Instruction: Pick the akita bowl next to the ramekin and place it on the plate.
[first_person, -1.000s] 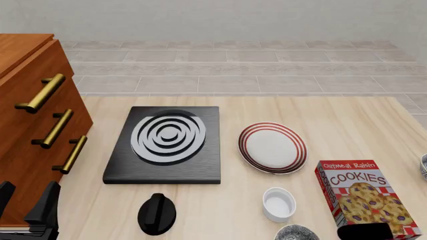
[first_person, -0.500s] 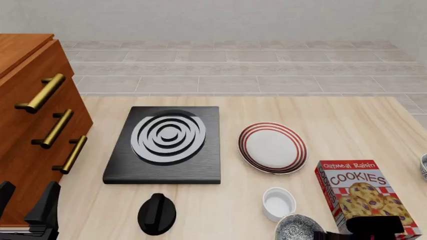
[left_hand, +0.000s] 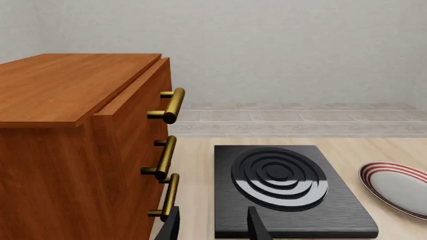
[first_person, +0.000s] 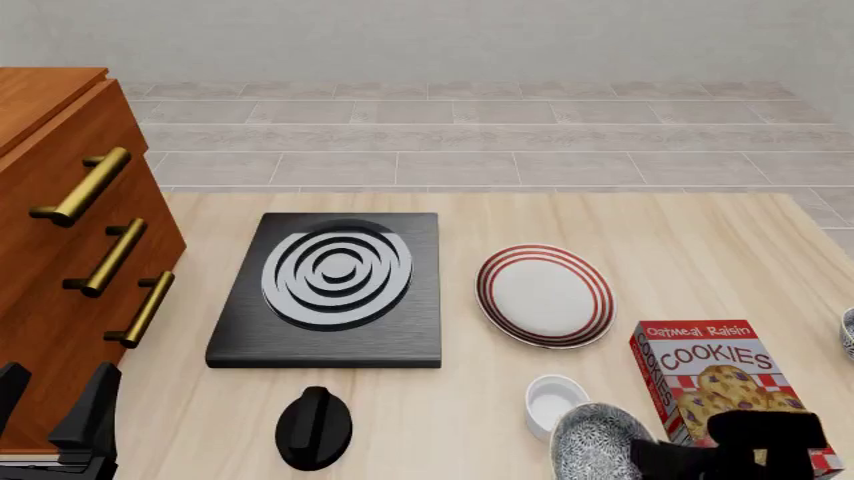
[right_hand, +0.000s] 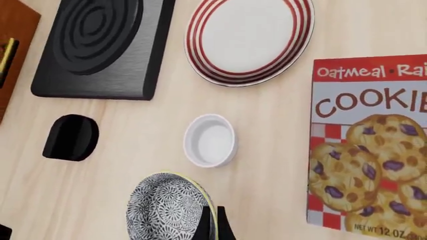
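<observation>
My right pincer (right_hand: 212, 225) pinches the akita bowl's (right_hand: 168, 210) rim, bowl tilted above the counter (first_person: 694, 250) beside the ramekin (first_person: 551, 403); the plate (first_person: 545, 295) lies straight ahead, beyond the ramekin.

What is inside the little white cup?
Nothing shows inside the ramekin: the right wrist view looks straight down into its bare white bottom. From the front, the lifted akita bowl covers part of its rim.
</observation>
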